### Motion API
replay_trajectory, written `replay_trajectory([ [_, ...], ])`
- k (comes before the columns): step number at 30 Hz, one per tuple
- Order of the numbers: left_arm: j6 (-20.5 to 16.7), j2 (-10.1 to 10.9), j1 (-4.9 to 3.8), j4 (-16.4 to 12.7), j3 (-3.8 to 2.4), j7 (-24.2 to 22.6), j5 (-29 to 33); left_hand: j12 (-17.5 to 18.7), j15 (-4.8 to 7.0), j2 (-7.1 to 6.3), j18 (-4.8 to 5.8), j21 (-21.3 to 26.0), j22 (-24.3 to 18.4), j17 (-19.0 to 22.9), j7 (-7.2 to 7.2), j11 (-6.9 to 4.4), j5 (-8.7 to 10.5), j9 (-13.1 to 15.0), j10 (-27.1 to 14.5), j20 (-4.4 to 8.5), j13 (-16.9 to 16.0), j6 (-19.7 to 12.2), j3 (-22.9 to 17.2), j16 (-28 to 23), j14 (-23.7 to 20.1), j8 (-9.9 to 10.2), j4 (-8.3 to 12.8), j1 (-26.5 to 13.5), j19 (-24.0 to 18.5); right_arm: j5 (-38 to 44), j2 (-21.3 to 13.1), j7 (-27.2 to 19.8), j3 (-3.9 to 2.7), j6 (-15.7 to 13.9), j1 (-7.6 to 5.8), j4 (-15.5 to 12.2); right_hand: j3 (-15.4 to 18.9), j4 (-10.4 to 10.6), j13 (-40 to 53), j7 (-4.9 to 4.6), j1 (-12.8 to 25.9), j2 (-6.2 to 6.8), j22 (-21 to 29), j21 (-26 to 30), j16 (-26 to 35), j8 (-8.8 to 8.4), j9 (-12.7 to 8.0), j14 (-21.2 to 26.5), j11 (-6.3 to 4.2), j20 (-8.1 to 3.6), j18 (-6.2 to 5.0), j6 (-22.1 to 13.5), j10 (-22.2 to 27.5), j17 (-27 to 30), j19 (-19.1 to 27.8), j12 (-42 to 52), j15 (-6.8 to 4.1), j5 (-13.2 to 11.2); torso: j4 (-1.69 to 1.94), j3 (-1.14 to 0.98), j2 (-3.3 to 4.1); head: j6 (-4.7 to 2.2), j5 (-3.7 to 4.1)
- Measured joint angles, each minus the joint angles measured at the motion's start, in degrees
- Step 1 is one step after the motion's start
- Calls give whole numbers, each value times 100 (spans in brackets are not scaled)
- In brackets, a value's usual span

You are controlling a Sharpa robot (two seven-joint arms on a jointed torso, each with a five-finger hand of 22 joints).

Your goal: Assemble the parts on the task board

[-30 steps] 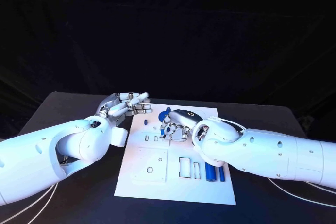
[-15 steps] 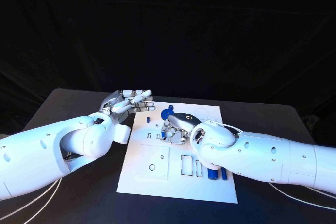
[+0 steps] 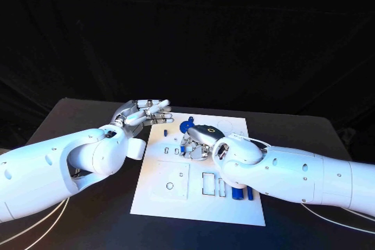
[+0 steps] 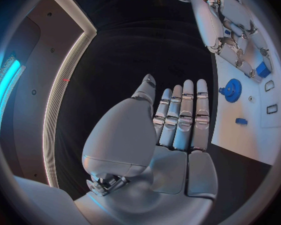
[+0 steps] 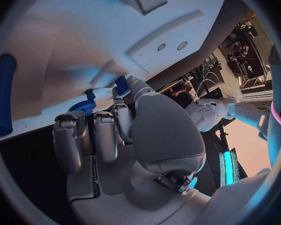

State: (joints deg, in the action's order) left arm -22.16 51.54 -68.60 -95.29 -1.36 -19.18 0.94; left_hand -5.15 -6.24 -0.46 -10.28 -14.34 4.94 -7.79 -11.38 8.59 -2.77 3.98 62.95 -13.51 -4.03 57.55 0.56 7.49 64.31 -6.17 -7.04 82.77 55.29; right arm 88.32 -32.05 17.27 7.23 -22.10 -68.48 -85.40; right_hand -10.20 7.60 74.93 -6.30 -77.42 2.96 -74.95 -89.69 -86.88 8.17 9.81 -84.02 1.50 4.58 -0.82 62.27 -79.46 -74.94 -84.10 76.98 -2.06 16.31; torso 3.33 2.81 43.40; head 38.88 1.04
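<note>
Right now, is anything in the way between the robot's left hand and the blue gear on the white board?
Nothing visible. The left hand hovers empty beside the board, and the blue gear lies past its fingertips with bare board between.

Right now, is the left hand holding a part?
No. In the left wrist view the left hand has its fingers straight and its palm bare, off the edge of the board.
</note>
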Motion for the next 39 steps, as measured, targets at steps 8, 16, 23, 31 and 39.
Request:
replay_trajectory([
  [8,2,4,0,0,0,4,0,0,0,0,0,0,0,0,0,0,0,0,0,0,0,0,0,0,0,0,0,0,0,17,11,13,-1,19,0,5,39,39,0,-40,54,54,0,0,0,3,-1,0,45,0,0,-82,45,1,0,-74,0,-36,2,2,-2,-1,4],
  [16,3,10,0,0,0,6,0,0,0,0,0,0,0,1,0,0,0,0,0,0,0,0,0,0,0,0,0,0,0,21,19,32,6,32,8,16,102,103,0,-85,162,162,1,0,0,-36,-33,0,86,0,0,-168,86,1,0,-124,0,-114,3,4,-3,-9,3],
  [23,4,11,0,0,0,8,0,0,0,0,0,0,0,1,0,0,0,0,0,0,0,0,0,0,0,0,0,0,0,22,28,42,6,34,9,17,126,126,0,-112,210,210,2,0,0,-76,-52,0,119,0,0,-235,118,2,0,-143,43,-183,5,2,-2,-18,3],
  [31,5,13,0,1,0,10,0,0,0,0,0,0,0,1,0,0,0,0,0,0,0,0,0,0,0,0,0,0,0,23,30,45,6,31,9,14,143,144,-1,-152,245,245,2,0,0,-118,-68,0,148,0,-1,-320,147,2,0,-186,43,-215,4,1,-1,-20,2],
  [39,6,14,0,4,0,11,-1,0,0,0,1,0,1,2,0,0,0,0,0,0,0,0,0,0,0,0,0,0,0,23,31,39,7,-3,9,13,357,358,-34,-247,433,433,3,21,0,-274,-145,11,251,95,0,-663,252,2,9,-244,136,-563,2,1,1,-24,5],
])
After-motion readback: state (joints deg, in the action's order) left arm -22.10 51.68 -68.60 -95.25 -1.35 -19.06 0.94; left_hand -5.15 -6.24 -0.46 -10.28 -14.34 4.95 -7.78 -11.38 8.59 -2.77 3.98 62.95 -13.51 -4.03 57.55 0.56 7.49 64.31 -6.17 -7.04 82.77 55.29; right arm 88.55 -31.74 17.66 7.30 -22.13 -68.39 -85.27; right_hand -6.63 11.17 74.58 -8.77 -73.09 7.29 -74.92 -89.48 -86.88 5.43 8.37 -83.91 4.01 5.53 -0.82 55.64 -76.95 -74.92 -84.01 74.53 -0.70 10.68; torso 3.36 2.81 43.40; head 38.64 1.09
